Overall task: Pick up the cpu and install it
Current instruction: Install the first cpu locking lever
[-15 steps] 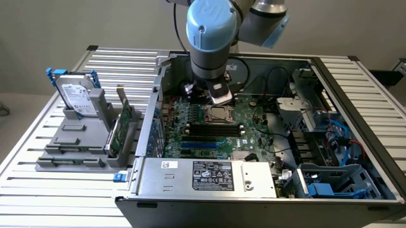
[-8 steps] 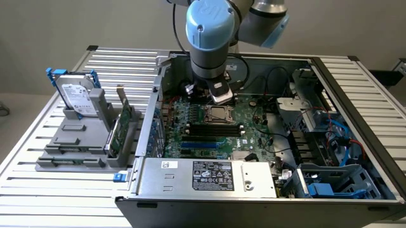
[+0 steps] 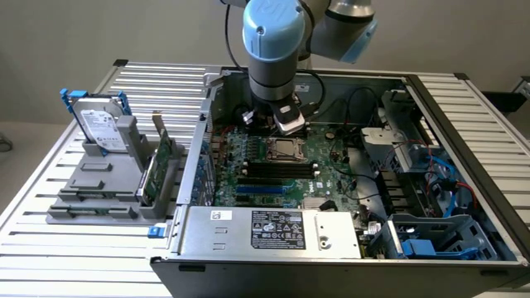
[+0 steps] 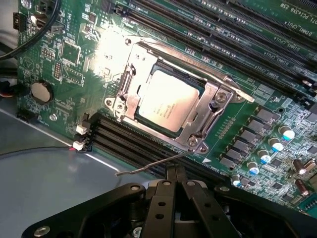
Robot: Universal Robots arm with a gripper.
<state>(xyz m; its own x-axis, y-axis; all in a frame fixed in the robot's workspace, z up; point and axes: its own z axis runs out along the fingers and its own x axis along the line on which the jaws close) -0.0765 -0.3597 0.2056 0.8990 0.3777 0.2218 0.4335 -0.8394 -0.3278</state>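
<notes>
The cpu (image 4: 166,101) lies flat in the motherboard socket (image 4: 130,79), its silver-grey top framed by the metal socket plate. In the exterior view the cpu (image 3: 286,148) sits mid-board inside the open computer case. My gripper (image 4: 174,172) hovers just beside the socket, its fingers pressed together and shut with nothing visibly between them. A thin wire socket lever (image 4: 148,166) sticks out right at the fingertips. Seen from outside, the gripper (image 3: 290,129) hangs just behind the socket, close above the board.
Black memory slots (image 3: 282,167) run in front of the socket. A power supply (image 3: 273,231) fills the case's near side; cables and drive bays (image 3: 431,180) crowd the exterior view's right. Outside the case stands a grey holder (image 3: 108,186) with a hard drive (image 3: 103,127) and a green card (image 3: 157,164).
</notes>
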